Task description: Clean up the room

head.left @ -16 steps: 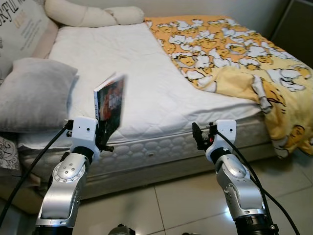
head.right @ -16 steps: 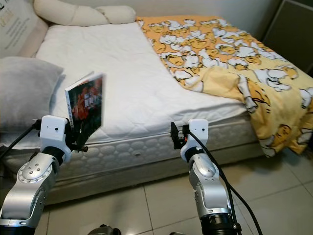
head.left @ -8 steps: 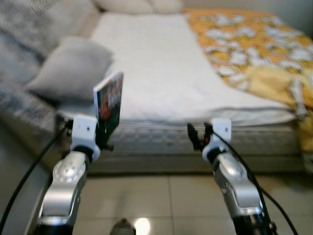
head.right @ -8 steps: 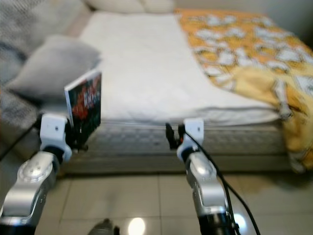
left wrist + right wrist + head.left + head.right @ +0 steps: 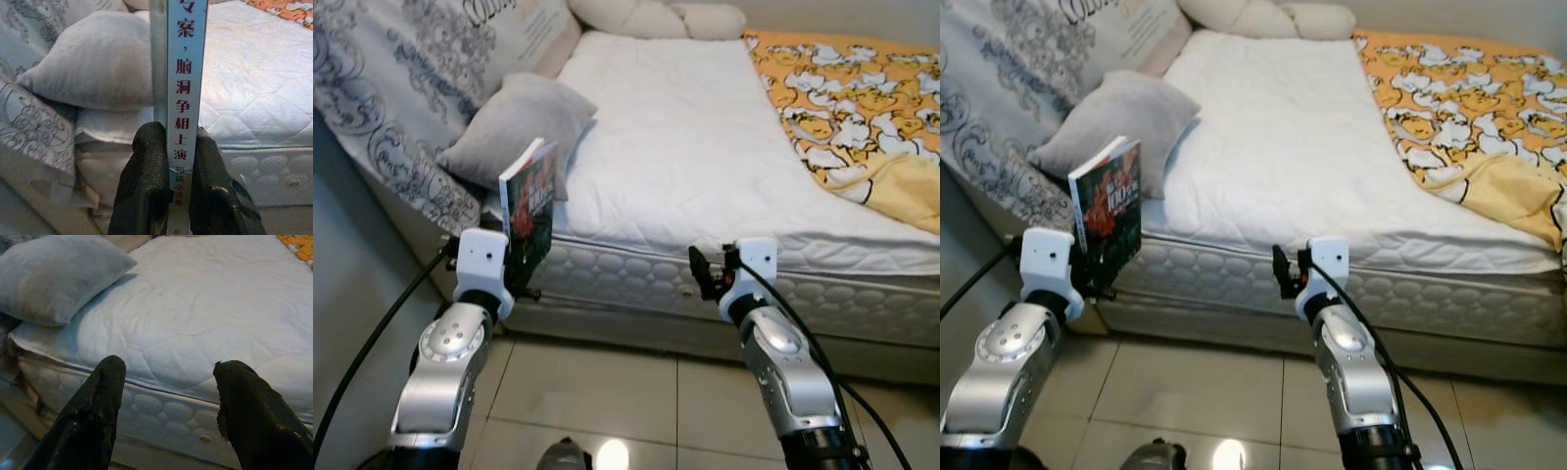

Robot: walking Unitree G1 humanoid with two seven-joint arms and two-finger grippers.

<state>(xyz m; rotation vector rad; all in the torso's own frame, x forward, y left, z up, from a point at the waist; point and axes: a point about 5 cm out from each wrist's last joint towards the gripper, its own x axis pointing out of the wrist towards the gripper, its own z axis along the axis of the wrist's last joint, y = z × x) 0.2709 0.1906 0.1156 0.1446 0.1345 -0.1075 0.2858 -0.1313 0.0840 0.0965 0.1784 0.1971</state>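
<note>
**Book held upright at the bedside**

Your left gripper (image 5: 177,161) has its two black fingers (image 5: 146,181) pinched on the bottom of a paperback book (image 5: 530,201), one to each side of the white spine with its red Chinese lettering. The book stands upright in front of the near corner of the bed (image 5: 705,157), just before the grey pillow (image 5: 519,122) that lies at the mattress edge. Your right gripper (image 5: 168,382) hovers before the quilted side of the same bed, further along from the pillow, fingers spread wide with nothing between them. On the bed, the white mattress cover lies bare in the middle, a yellow cartoon-print blanket (image 5: 847,98) bunched on the far side from the pillow, and cream pillows (image 5: 656,18) at the head. A grey patterned cushion (image 5: 401,88) leans beside the grey pillow. Pale floor tiles (image 5: 597,392) run below the bed.
</note>
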